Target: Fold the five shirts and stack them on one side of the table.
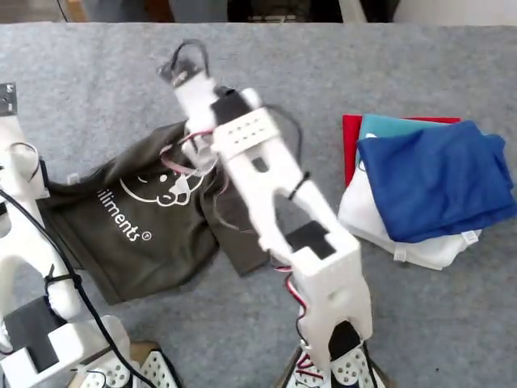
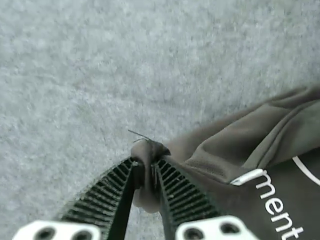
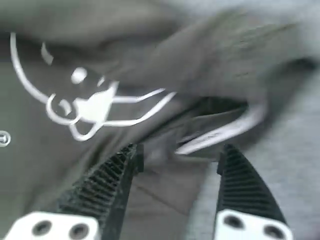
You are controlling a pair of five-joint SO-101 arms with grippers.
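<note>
While four shirts are already sitting folded in a stack (image 1: 420, 190) over on one side of the surface (image 1: 404, 65), the dark olive shirt (image 1: 137, 234) is lying spread out and rumpled on the other side. So I'm guessing this is the fifth and last fold getting set up. The stack is showing a blue shirt (image 1: 440, 178) on top and a white shirt (image 1: 376, 226) under it. Bits of teal and red are peeking out at the far edge.

The left arm (image 1: 24, 242) is standing off at the shirt's outer end. Its jaws are clamping shut on a little bunched tip of the olive fabric. That nub is poking out just past the ribbed tips, and the rest of the shirt is trailing away flat on the surface. My read is that it's holding that corner so the cloth isn't sliding around when the other end gets lifted.

The right arm (image 1: 275, 194) is stretching from the near edge across the shirt's other side. Its jaws are hanging wide open over the fabric and aren't gripping anything. They're sitting close to the neck opening and the white cartoon print (image 3: 85, 107). The shirt is lying below and between the two tips, with a pale strip at the collar running across the gap. I can't tell whether the tips are actually touching the cloth. It's looking like they're lining up on that collar edge for a pinch, which would give both arms a hold for the fold.
</note>
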